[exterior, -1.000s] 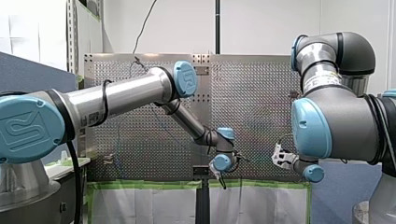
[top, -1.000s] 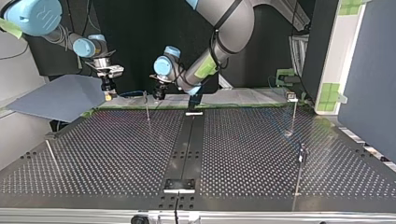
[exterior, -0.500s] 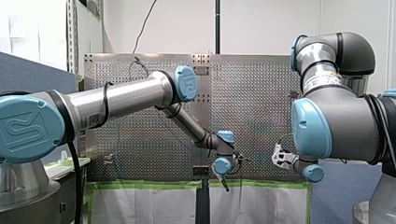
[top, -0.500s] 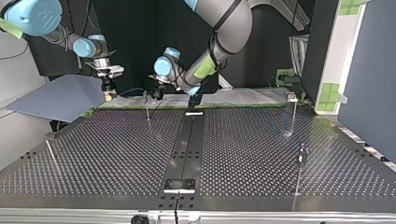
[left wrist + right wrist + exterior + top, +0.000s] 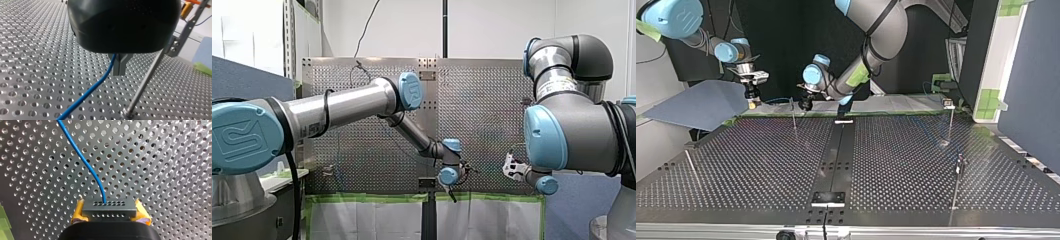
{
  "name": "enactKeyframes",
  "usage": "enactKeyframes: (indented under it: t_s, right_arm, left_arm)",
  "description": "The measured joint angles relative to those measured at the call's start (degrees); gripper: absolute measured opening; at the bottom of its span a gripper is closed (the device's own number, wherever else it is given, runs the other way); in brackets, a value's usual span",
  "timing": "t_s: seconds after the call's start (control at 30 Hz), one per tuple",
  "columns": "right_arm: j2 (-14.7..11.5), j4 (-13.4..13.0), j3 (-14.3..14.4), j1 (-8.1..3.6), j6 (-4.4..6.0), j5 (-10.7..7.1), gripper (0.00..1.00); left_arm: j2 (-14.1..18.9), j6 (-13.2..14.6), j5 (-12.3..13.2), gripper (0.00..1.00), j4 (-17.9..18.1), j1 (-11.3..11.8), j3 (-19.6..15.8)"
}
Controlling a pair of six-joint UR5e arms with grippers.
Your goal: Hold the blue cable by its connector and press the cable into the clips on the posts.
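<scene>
I read this as a later clip of the run. My right gripper (image 5: 109, 213) has the connector (image 5: 109, 207) clamped between its yellow pads (image 5: 78, 213), and the cable (image 5: 86, 163) leaves the connector's face and runs off over the table (image 5: 896, 165). My left gripper (image 5: 119, 72) sits further along the same cable, just beside the nearest post (image 5: 143, 82). Its metal fingers (image 5: 117, 65) are drawn together and the cable comes out at their side, so I judge it pinched on the cable rather than merely alongside (the contact itself is tucked under the gripper body, so that is a reading, not a certainty). The clip on top of that post is hidden in the left wrist view and too small to make out from across the table, so I cannot say whether the cable is seated. My guess is that it is not yet. If so, the next move calls for carrying the pinched stretch over the post's head and pressing it down, with the right gripper holding the line taut without tugging the connector. The other posts (image 5: 950, 125) stand well apart across the table. My left arm (image 5: 347, 102) reaches long, elbow high, its forearm slanting down past the middle to a wrist that points the gripper at the table. My right arm (image 5: 572, 135) is folded close, its gripper hanging near the table's edge.
</scene>
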Motion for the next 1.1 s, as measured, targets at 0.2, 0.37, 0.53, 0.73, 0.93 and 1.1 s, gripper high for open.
enactKeyframes:
  t_s: [0.2, 0.37, 0.53, 0.73, 0.93, 1.1]
  right_arm:
    - [0.02, 0.04, -0.03, 0.23, -0.19, -0.1, 0.0]
    - [0.07, 0.01, -0.05, 0.39, -0.32, -0.12, 0.0]
    - [0.08, -0.03, -0.05, 0.49, -0.44, -0.16, 0.0]
    - [0.16, -0.08, -0.13, 0.52, -0.44, -0.18, 0.0]
    - [0.17, -0.07, -0.19, 0.48, -0.24, -0.08, 0.0]
    - [0.23, -0.16, -0.29, 0.41, 0.03, 0.05, 0.0]
  left_arm:
    - [0.03, 0.73, -0.26, 0.0, 0.17, -0.02, -1.31]
    - [0.04, 1.69, -0.29, 0.0, 0.19, -0.36, -1.88]
    - [0.04, 2.61, -0.32, 0.0, 0.34, -0.9, -2.68]
    - [0.05, 2.47, -0.04, 0.0, 0.7, -0.62, -2.31]
    - [0.04, 1.86, 0.33, 0.0, 0.81, -0.41, -1.45]
    - [-0.34, 1.38, 0.48, 0.0, 0.88, -0.2, -1.14]
